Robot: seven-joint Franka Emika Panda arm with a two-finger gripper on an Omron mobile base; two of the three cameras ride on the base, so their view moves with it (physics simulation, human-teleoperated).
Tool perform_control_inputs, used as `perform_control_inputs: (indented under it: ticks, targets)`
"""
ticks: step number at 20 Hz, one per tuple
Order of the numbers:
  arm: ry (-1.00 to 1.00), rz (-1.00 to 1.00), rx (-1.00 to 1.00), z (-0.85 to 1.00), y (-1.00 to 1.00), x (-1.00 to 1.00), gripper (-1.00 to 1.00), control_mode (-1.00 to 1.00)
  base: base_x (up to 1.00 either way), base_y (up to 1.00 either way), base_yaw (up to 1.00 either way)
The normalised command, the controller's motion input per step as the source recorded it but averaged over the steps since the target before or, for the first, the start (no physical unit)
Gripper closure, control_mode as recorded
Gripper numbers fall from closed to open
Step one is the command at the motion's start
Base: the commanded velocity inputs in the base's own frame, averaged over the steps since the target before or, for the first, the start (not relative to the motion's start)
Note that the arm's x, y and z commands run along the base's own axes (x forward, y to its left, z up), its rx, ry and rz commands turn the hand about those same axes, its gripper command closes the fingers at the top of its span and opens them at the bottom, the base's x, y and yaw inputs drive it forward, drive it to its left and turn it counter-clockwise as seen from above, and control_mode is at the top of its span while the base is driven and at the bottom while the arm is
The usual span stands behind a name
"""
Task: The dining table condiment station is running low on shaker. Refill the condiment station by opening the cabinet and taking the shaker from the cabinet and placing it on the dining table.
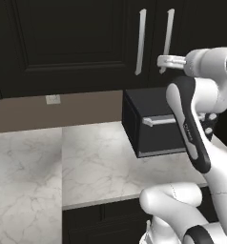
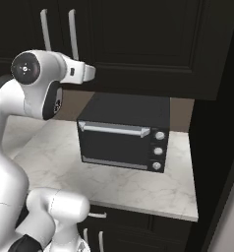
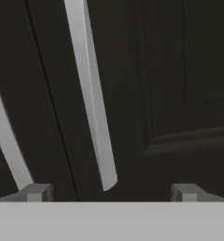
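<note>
1. Nearest to the cameras is the robot's white arm (image 1: 196,124). It comes up from the lower right of the left base view and from the lower left of the right base view.
2. Under the arm is the white marble worktop (image 1: 96,162). It fills the lower left and middle of the left base view.
3. A black oven box (image 2: 124,132) sits on the worktop, in the middle of the right base view. It has a flat silver handle across its front and three round knobs down its right side.
4. Behind the worktop is a brown back wall (image 1: 58,108) with a small white socket (image 1: 52,99) on it, at the middle left of the left base view.
5. The gripper (image 3: 111,190) is high up, at the upper right of the left base view. Its two fingers are spread wide apart and hold nothing.
6. The right-hand silver handle (image 3: 91,94) hangs between the two fingers, a little past them, and is not touched. It looks tilted in the hand view.
7. Farthest away is the cabinet (image 1: 67,38), dark across the top of both base views. Its doors are closed. The other silver handle (image 1: 140,42) is just beside the first one.
8. The shaker can't be seen, so I cannot tell where it is.
</note>
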Motion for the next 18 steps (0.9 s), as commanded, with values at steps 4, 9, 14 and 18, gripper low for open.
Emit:
perform_control_inputs:
  ticks: [4, 9, 14, 18]
  targets:
    - [-0.16, 0.13, 0.0, 0.26, -0.2, 0.04, -1.0, -1.0, 0.0, 0.0, 0.0]
    - [-0.1, 0.06, 0.0, 0.19, -0.1, 0.06, -1.0, -1.0, 0.0, 0.0, 0.0]
    - [0.02, 0.0, 0.0, 0.0, 0.0, 0.37, -1.0, -1.0, 0.0, 0.0, 0.0]
    - [0.1, 0.0, 0.0, 0.0, 0.1, 0.6, -1.0, -1.0, 0.0, 0.0, 0.0]
